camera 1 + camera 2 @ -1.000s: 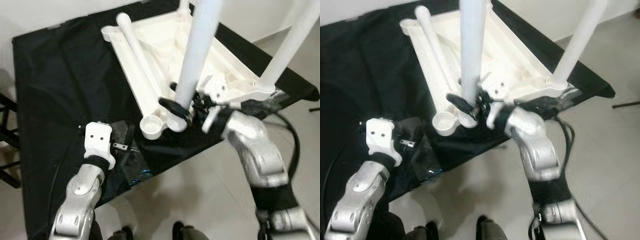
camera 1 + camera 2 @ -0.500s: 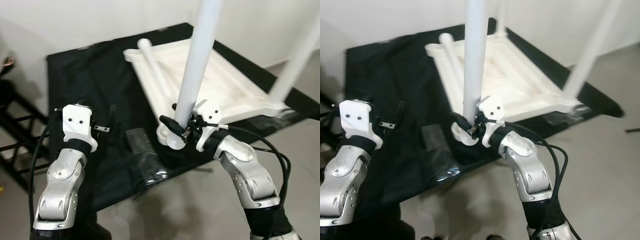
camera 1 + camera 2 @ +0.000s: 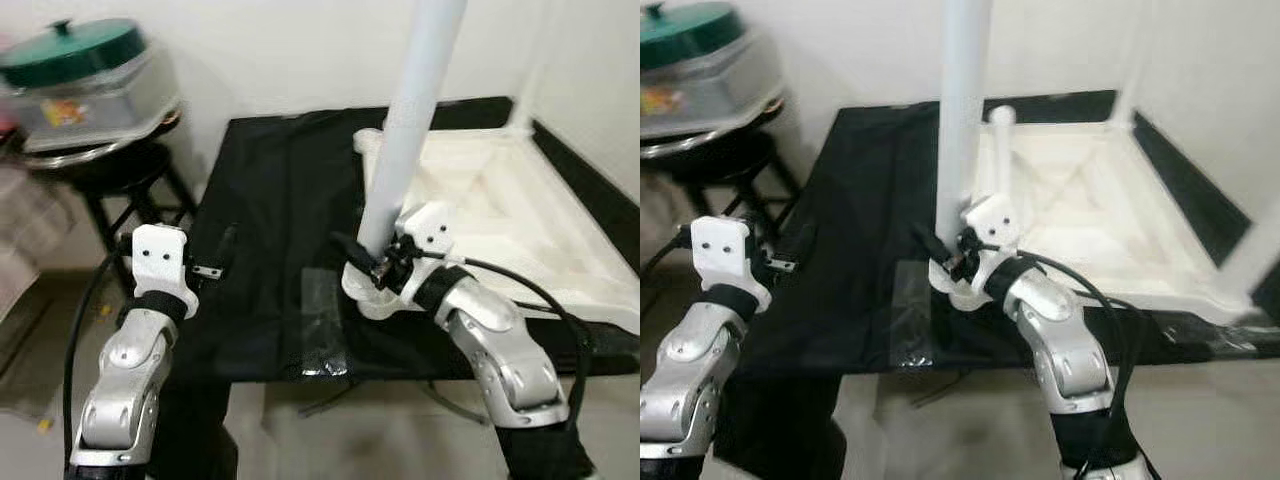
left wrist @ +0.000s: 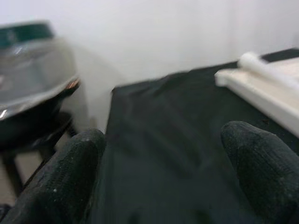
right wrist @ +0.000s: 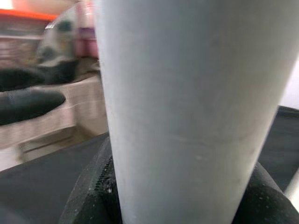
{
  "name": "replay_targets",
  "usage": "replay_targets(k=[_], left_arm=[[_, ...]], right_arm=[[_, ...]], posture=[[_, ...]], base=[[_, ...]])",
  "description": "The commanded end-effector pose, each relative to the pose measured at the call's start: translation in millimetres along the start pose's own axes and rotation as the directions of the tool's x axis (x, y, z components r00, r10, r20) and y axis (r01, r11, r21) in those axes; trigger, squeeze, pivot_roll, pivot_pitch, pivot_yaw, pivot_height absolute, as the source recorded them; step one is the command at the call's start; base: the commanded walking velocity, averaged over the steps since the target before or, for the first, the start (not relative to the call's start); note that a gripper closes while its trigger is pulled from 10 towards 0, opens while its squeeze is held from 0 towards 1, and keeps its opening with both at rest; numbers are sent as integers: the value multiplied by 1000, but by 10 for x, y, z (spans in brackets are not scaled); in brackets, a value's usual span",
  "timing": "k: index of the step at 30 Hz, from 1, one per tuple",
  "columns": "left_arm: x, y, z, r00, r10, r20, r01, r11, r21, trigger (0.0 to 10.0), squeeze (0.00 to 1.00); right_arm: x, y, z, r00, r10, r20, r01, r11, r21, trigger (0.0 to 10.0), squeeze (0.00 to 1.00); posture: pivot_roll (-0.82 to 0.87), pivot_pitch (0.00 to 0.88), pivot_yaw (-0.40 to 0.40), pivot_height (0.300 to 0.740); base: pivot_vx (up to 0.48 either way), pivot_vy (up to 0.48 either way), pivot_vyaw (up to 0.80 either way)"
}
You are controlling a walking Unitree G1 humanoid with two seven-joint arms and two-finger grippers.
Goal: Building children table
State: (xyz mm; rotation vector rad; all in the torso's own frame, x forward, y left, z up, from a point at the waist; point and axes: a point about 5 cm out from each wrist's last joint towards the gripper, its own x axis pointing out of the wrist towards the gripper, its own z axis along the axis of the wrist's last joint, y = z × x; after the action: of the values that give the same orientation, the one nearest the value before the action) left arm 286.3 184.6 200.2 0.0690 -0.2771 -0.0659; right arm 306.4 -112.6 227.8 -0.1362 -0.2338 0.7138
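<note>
A green-lidded pot (image 3: 75,62) sits on a dark round stool (image 3: 110,170) at far left. The left gripper (image 4: 163,177) hovers over the matte black cloth (image 3: 270,210), its fingers apart and empty. The right gripper (image 3: 368,263) clamps a smooth white cylindrical table leg (image 3: 410,120), upright near the corner socket of the upturned white plastic tabletop (image 3: 500,215).

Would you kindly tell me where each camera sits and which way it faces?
Left and right eye views: on the head, looking down at the black table; both arms show.
Left wrist view: along the open left gripper, over the table.
Right wrist view: right gripper clamped on the white leg.
Shared: both eye views show the leg and upturned tabletop.
</note>
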Motion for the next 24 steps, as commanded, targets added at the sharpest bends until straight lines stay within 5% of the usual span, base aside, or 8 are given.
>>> replay_targets(k=[1, 11, 15, 24], left_arm=[[-42, -58, -64, 999, -42, -28, 41, 998, -37, 10000, 0], [-117, -200, -217, 992, -104, -72, 92, 985, -149, 10000, 0], [-117, -207, -227, 992, -102, -76, 90, 984, -151, 10000, 0], [-126, -216, -287, 990, -91, -112, 74, 987, -144, 10000, 0]], right_arm=[[28, 37, 41, 1000, 16, 21, -16, 1000, 7, 10000, 0], [63, 40, -26, 999, -37, -27, 37, 999, 8, 10000, 0], [62, 39, -28, 999, -39, -30, 39, 999, 10, 10000, 0], [53, 116, -77, 998, 13, -61, -11, 1000, 25, 10000, 0]], posture=[[-48, 86, 38, 740], [-49, 89, 37, 740], [-50, 90, 36, 740], [-49, 96, 32, 740]], base=[[0, 0, 794], [0, -189, 0], [0, -472, 0], [0, 0, 0]])
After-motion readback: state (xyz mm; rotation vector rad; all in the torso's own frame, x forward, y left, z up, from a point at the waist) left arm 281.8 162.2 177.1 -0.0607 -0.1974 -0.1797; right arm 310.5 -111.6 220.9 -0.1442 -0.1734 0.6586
